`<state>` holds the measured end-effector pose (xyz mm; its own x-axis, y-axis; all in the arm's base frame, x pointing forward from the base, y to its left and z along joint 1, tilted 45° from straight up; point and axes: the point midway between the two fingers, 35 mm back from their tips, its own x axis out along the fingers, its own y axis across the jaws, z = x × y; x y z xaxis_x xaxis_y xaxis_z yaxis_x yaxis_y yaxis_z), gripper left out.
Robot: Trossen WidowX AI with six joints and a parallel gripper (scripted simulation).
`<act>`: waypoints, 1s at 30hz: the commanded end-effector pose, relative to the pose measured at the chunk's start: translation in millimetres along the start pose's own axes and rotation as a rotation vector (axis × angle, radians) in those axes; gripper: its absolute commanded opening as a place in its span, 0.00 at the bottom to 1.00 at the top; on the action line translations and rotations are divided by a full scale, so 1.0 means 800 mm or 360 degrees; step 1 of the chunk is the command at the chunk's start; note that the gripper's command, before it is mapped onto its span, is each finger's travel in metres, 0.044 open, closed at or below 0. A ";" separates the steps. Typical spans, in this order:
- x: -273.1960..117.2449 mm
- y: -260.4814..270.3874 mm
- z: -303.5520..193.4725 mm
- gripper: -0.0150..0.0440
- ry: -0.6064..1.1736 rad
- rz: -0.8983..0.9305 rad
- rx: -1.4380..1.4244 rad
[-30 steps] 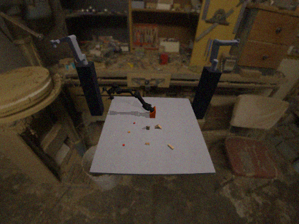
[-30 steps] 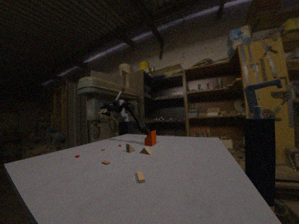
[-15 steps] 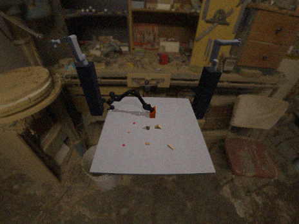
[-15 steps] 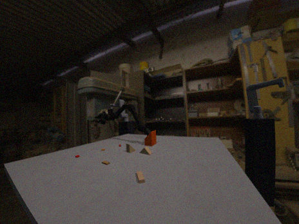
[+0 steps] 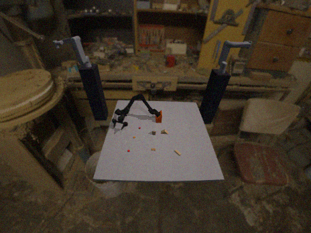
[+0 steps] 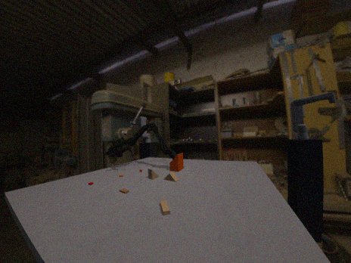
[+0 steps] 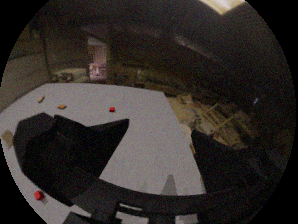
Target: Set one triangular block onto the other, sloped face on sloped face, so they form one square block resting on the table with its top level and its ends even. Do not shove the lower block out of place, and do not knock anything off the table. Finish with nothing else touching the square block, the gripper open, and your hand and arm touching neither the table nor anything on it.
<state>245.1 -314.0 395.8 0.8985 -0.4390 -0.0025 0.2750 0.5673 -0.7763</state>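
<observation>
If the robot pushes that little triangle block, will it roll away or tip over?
Probably neither. The triangular block sits on a flat face, peak up, so it should slide, not roll. It looks like solid wood: stiff and likely light. Squeezed on its slopes, it might slip out of the open jaws.

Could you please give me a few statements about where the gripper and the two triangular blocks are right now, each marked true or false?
1. The gripper is open and holds nothing. True.
2. The two triangular blocks are already stacked into one square block. False: the darker triangular block and the lighter triangular block lie apart on the table.
3. The gripper is right over the triangular blocks. False: it is near the table's far left edge, well away from them.
4. A flat wooden block lies nearer the table's front edge than the triangular blocks do. True.
5. The orange base of the arm stands on the table behind the triangular blocks. True.
</observation>
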 end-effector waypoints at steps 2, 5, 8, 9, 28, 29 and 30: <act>0.032 0.098 -0.015 1.00 0.0112 0.0294 0.0037; 0.042 0.163 -0.019 1.00 0.0179 0.0500 0.0022; 0.043 0.231 -0.021 1.00 0.0252 0.0722 -0.0020; 0.041 0.254 -0.021 1.00 0.0275 0.0799 -0.0042; -0.174 0.559 -0.048 1.00 0.0424 0.2377 -0.1206; -0.177 0.560 -0.048 1.00 0.0421 0.2392 -0.1225; -0.177 0.560 -0.048 1.00 0.0421 0.2392 -0.1225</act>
<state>243.6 -29.9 32.8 0.1638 0.0104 -0.9864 -0.9619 0.2234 -0.1573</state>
